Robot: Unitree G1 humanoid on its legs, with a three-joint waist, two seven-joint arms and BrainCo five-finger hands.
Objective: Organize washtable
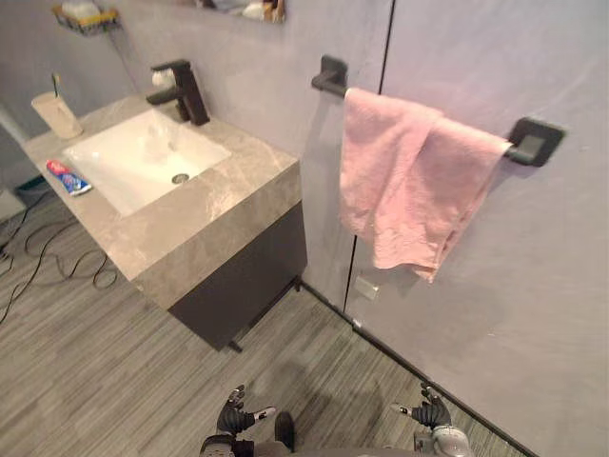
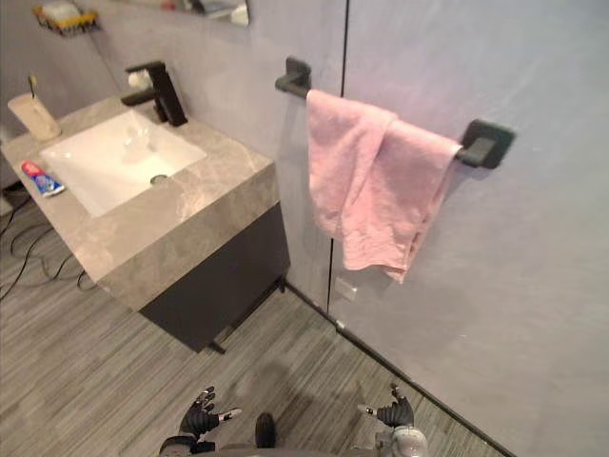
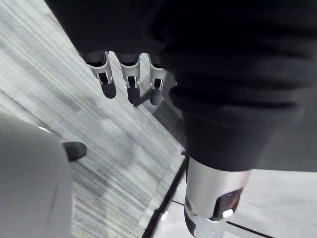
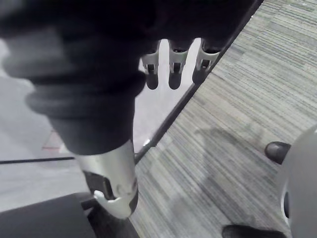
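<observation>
One grey stone surface [image 1: 190,224] holds a white sink [image 1: 143,162]; a pink towel [image 1: 400,190] hangs on a rail [image 1: 535,141] nearby. Left hand [image 1: 233,416] and right hand [image 1: 433,411] hang low (fingers loosely apart). Cup [image 1: 57,116] and toothpaste tube [image 1: 68,177] sit left of the sink.

**Fittings on the wall and floor**

A black towel rail [image 1: 535,141] is fixed across the grey wall [image 1: 533,314]; a small white plate [image 1: 367,288] sits low on that wall, just above the dark skirting strip [image 1: 400,357]; a wire shelf [image 1: 86,19] hangs high up; grey striped floor [image 1: 86,371] lies below.
</observation>
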